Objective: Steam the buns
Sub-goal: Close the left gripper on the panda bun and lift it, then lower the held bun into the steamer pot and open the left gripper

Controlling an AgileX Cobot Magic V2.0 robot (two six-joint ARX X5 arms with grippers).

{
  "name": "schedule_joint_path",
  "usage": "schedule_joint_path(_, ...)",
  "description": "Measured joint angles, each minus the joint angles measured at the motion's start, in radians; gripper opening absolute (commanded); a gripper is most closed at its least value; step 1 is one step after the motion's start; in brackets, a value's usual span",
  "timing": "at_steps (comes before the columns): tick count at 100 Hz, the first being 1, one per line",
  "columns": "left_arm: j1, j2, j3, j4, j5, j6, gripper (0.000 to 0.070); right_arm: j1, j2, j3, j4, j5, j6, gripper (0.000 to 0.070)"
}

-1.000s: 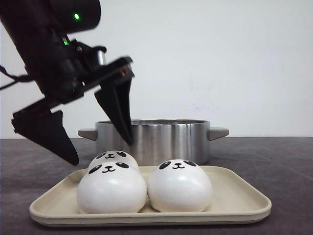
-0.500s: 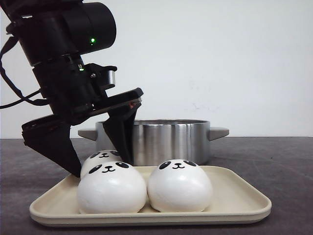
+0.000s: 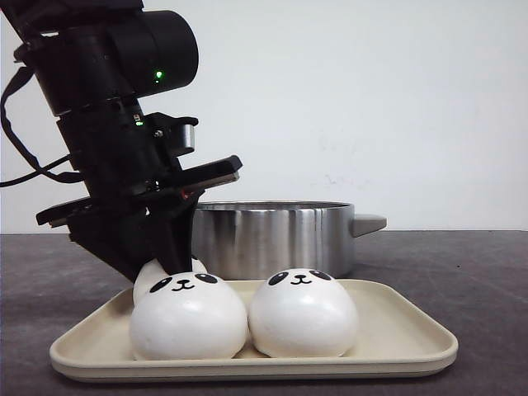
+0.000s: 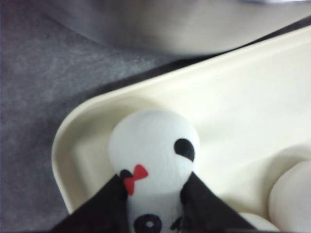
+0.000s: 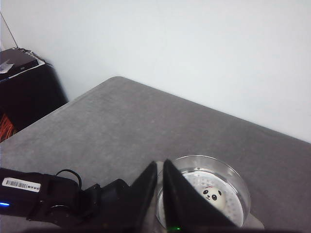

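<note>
Squeezing in from both sides, the left claw (image 4: 154, 194) now grips the back bun (image 4: 154, 155) at the left of the tray (image 3: 396, 330), where a second ago it hung open above. The bun bulges, so a lift toward the pot (image 3: 272, 235) looks next. One bun (image 5: 212, 195) already sits inside; the right claw (image 5: 160, 194) hovers clenched, empty.

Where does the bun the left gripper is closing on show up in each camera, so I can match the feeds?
Front view: the gripped bun sits at the tray's back left, mostly hidden behind the left gripper.
Left wrist view: centre-bottom, pinched between the jaws, red bow showing.
Right wrist view: not in it; only a bun inside the pot.
Shared landmark: the steel pot.
</note>
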Motion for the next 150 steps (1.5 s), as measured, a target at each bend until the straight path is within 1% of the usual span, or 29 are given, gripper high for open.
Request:
schedule_joint_path(22,-0.011,-0.015,0.059,-0.058,0.01,0.008,0.0,0.0,0.0,0.0,-0.001,0.0,0.0,0.0013)
schedule_joint_path(44,-0.08,-0.214,0.158,-0.048,0.014,0.016,0.0,0.0,0.0,0.0,-0.001,0.0,0.0,0.0013)
schedule_joint_path(54,-0.09,-0.28,0.196,-0.044,-0.026,0.018,0.0,0.0,0.0,0.0,-0.001,0.0,0.0,0.0013)
schedule_joint_path(65,-0.071,-0.279,0.251,-0.017,-0.061,0.034,0.0,0.0,0.0,0.0,-0.001,0.0,0.0,0.0013)
schedule_joint_path(89,0.032,-0.154,0.41,0.029,-0.071,0.083,0.0,0.0,0.0,0.0,-0.001,0.0,-0.001,0.0013)
schedule_joint_path(107,0.085,0.026,0.498,0.029,-0.073,0.14,0.0,0.0,0.0,0.0,-0.001,-0.005,-0.001,0.0013)
schedule_joint_path(128,0.12,0.226,0.542,0.034,-0.085,0.158,0.0003,0.0,0.0,0.0,-0.001,-0.005,-0.001,0.0013)
schedule_joint_path(135,0.125,0.27,0.542,0.051,-0.1,0.16,0.0038,0.0,0.0,0.0,-0.002,-0.005,-0.001,0.0013)
schedule_joint_path(145,0.133,0.31,0.542,0.07,-0.102,0.16,0.0043,0.0,0.0,0.0,-0.017,-0.005,0.0,0.0013)
schedule_joint_path(147,0.135,0.316,0.542,0.073,-0.102,0.16,0.0057,0.0,0.0,0.0,-0.023,-0.005,0.0,0.0013)
schedule_joint_path(150,0.138,0.322,0.542,0.077,-0.102,0.16,0.0106,0.0,0.0,0.0,-0.031,-0.005,0.0,0.0013)
